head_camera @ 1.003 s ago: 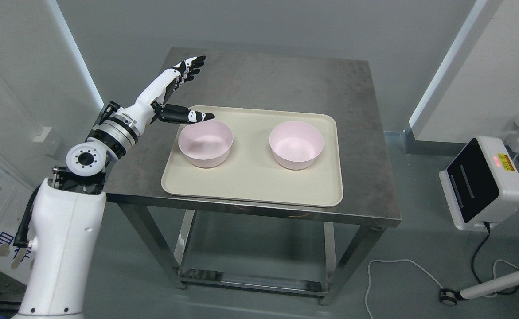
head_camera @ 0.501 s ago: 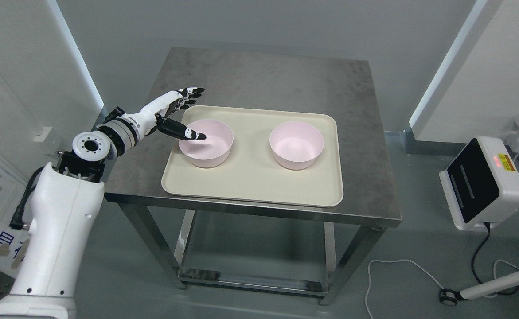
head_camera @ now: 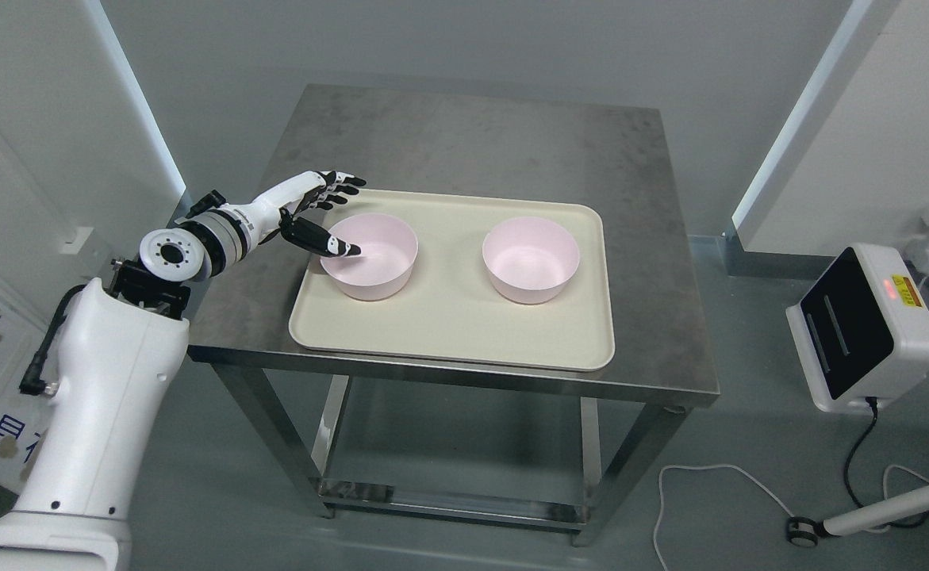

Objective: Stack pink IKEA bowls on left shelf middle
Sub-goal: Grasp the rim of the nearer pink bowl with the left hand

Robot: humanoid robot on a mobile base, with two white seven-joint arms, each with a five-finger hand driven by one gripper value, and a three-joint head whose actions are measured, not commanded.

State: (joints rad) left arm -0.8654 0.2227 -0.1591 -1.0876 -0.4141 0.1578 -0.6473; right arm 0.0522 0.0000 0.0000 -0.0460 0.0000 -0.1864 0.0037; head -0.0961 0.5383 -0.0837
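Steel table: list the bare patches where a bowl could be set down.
On the steel table, the wide strip behind the cream tray is bare, as is the narrower band to its right. On the tray, free patches lie between the two pink bowls and along its front. The left edge is crowded by the left hand.

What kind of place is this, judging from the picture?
Probably a robotics test room, not a real kitchen: a bare steel table holds only a beige tray with two pink bowls, between plain partition walls, with a white device and cables on the floor.
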